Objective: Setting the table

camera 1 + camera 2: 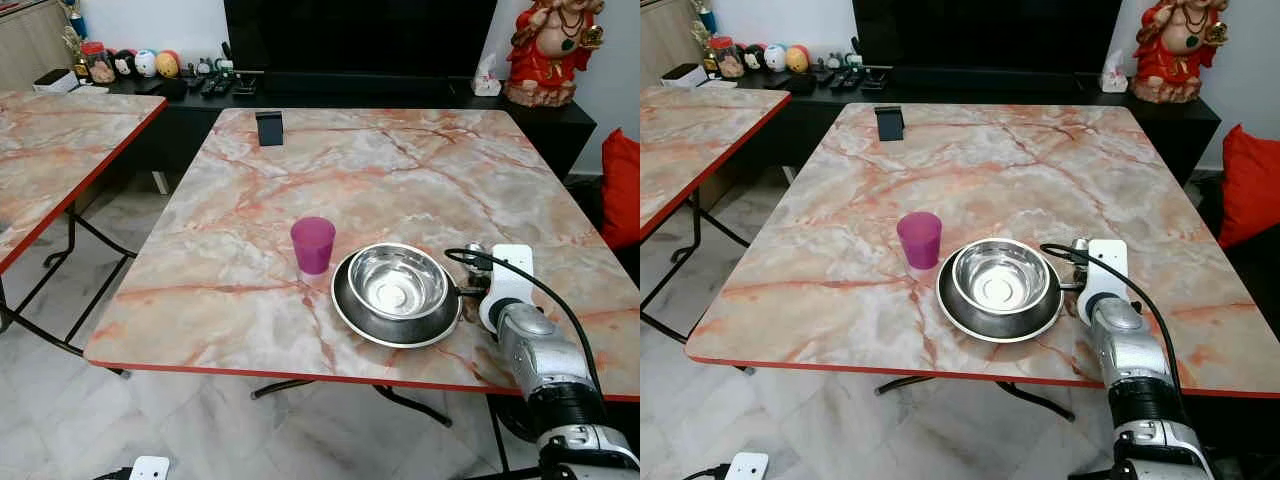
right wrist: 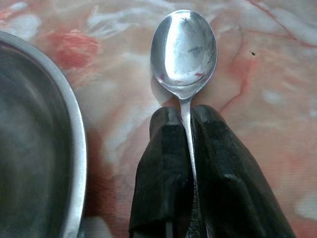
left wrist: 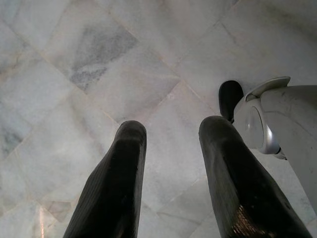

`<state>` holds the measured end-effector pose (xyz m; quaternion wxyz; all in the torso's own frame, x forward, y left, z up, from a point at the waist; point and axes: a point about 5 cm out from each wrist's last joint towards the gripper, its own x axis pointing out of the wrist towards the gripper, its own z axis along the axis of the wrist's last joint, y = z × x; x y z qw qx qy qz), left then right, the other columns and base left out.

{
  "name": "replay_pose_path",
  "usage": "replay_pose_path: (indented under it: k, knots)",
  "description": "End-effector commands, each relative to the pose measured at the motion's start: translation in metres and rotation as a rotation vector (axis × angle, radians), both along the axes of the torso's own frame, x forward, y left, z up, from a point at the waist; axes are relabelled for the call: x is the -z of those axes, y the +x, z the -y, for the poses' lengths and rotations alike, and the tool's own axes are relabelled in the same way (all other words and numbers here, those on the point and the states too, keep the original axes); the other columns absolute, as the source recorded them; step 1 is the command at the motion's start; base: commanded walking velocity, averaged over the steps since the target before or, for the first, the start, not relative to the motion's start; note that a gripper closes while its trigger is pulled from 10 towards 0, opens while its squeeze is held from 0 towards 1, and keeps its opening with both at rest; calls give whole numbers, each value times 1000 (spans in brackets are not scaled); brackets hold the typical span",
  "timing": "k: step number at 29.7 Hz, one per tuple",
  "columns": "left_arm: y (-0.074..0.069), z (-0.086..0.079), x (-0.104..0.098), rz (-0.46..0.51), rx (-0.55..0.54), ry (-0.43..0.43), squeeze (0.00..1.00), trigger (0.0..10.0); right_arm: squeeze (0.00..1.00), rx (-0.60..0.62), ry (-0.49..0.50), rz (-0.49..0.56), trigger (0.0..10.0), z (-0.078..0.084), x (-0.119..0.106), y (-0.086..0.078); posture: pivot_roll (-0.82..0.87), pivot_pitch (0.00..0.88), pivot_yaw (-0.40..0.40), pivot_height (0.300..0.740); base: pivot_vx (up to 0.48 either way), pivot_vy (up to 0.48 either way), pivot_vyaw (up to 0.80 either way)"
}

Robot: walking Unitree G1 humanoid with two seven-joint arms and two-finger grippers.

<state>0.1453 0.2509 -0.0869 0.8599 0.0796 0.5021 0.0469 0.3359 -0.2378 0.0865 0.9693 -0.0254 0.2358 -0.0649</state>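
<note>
A steel bowl (image 1: 398, 280) sits inside a steel plate (image 1: 350, 310) near the front edge of the marble table (image 1: 400, 170). Just left of the plate stands a purple cup (image 1: 313, 245). My right gripper (image 2: 184, 116) is shut on the handle of a steel spoon (image 2: 184, 47), whose bowl lies just above or on the marble, right beside the plate's rim (image 2: 74, 148). In the eye views the right wrist (image 1: 507, 285) hovers at the plate's right side. My left gripper (image 3: 171, 131) hangs open over the floor tiles.
A small black object (image 1: 269, 127) stands at the table's far left. A second marble table (image 1: 60, 140) is on the left. Behind, a dark sideboard (image 1: 300, 90) carries small items and a red figurine (image 1: 545, 50). A red cushion (image 1: 622, 185) is at the right.
</note>
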Motion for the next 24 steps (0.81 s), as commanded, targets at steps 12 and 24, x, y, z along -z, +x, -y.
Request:
replay_pose_path:
  k: [12,24]
  knots:
    - [0,-3,-1,-5,4,12,0,10000,0,5,9,-18,10000,-1,9,-3,8,0,24,711,0,0,0]
    - [0,-4,-1,-7,11,16,0,10000,12,24,1,-15,10000,1,10,-3,9,0,26,711,0,0,0]
